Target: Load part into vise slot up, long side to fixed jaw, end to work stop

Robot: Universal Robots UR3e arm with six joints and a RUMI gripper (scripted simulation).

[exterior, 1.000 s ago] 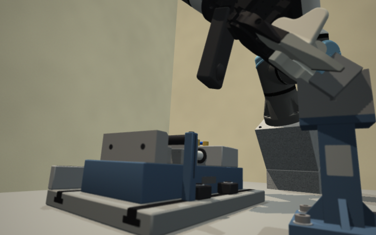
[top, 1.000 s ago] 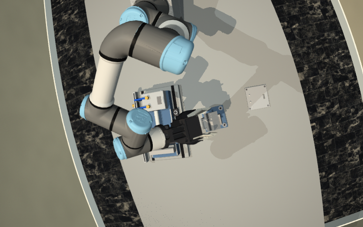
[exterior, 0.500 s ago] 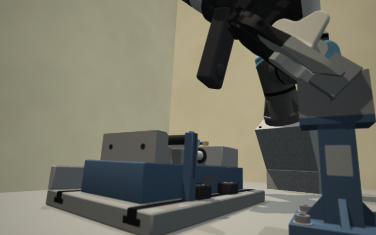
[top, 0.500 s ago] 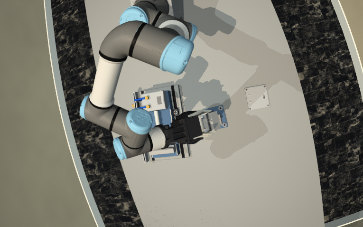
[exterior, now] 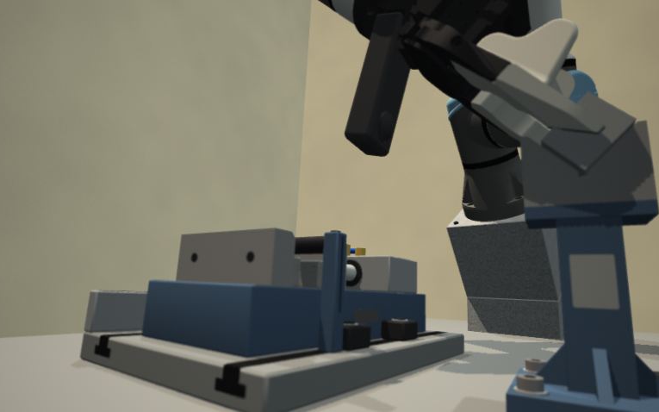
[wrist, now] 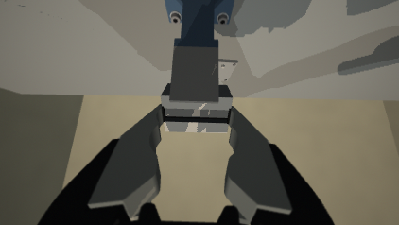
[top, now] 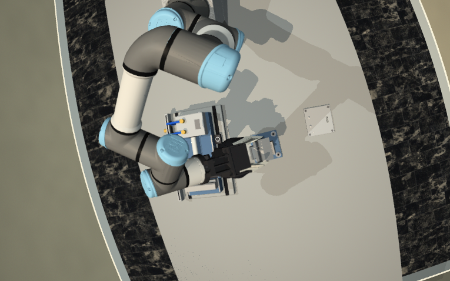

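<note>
We grip the silvery-grey slotted metal block by its ends in our pincer, tilted in the grey V-block.

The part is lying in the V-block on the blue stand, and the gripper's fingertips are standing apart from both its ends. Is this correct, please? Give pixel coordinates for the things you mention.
Not quite: the gripper (top: 259,150) (exterior: 590,135) (wrist: 197,106) has its fingertips against both ends, as the wrist view shows. The part (top: 255,151) (exterior: 614,121) (wrist: 196,127) is indeed in the V-block (exterior: 551,184) (wrist: 194,73) on the blue stand (top: 277,143) (exterior: 575,327) (wrist: 198,24).
</note>
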